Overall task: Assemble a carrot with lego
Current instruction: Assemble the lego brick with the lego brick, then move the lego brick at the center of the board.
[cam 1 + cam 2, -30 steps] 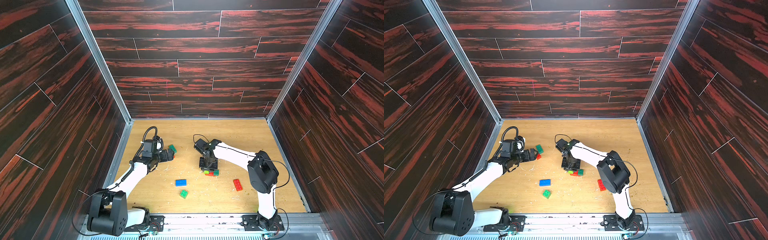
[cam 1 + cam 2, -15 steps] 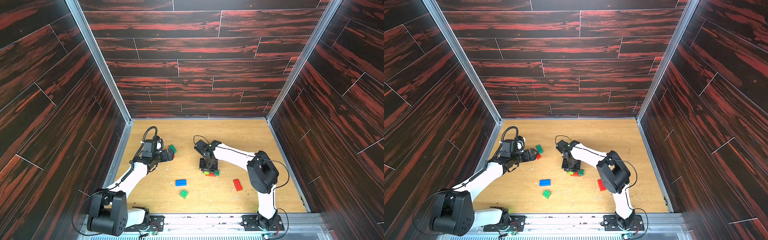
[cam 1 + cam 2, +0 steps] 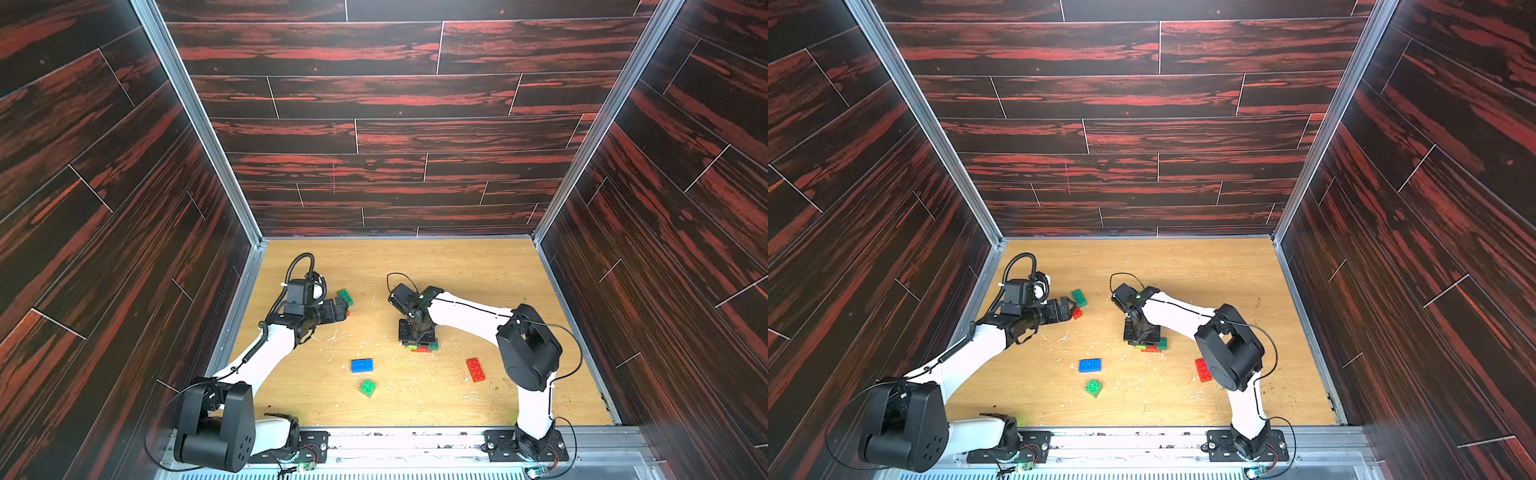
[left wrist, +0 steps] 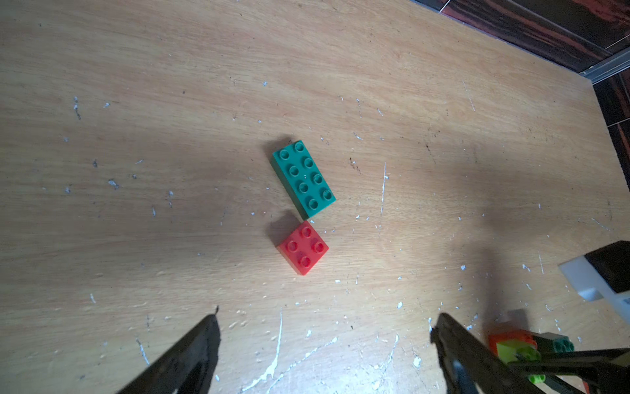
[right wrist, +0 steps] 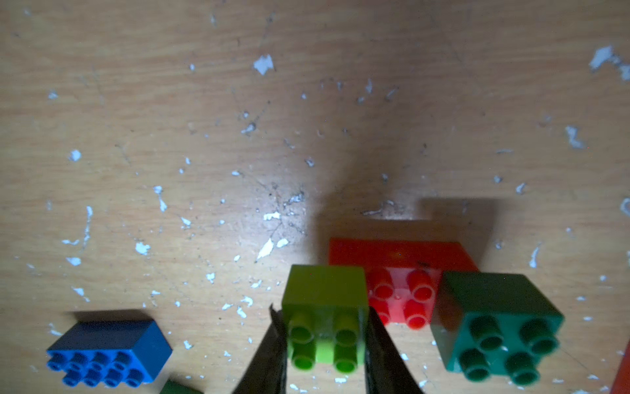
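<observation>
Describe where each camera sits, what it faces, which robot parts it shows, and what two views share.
Top views: high in front, looking down at the table, left arm and right arm.
Left wrist: on the left arm, looking down past the open left gripper at a teal brick and small red brick.
Right wrist: on the right arm, looking down past the right gripper, shut on a lime brick.
Shared: the blue brick, in the right wrist view and both top views.

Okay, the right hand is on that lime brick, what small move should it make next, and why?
Probably press the right hand straight down a little to seat the lime brick. Its fingers are closed on that brick, which sits over one end of the long red brick, beside the dark green square brick. Whether it is fully clicked on cannot be seen.
</observation>
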Motion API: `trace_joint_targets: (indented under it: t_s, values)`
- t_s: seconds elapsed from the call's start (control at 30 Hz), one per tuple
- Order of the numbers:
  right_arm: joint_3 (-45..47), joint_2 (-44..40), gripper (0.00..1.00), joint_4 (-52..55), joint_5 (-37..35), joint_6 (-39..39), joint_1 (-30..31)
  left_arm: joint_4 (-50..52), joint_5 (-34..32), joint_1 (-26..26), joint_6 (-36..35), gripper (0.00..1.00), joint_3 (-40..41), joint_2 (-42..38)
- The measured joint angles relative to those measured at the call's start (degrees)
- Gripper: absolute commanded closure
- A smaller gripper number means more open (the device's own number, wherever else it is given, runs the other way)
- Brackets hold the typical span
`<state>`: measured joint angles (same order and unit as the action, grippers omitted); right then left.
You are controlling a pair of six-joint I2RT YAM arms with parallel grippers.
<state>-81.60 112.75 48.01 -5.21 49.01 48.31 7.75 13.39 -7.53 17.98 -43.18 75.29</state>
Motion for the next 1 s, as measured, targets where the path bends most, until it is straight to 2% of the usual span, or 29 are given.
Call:
trace_joint_targets:
  t_s: [0.37,0.57,0.73,1.0]
  values:
    - [-1.2,0.9,0.85,1.4,0.9,-0.2,-0.9,0.0,-0.3,0.0,0.0,0.01,0.0,0.0]
    - [1.6,-0.7,0.85,-0.5,1.6,-1.1,-2.3,0.0,-0.3,0.0,0.0,0.01,0.0,0.0]
    - [4.7,-2.9,0.85,-1.6,1.7,-2.4,-7.1,0.0,-0.3,0.0,0.0,0.01,0.0,0.0]
    - [8.8,-5.3,0.84,-4.2,1.6,-5.2,-18.2,0.0,-0.5,0.0,-0.2,0.01,0.0,0.0]
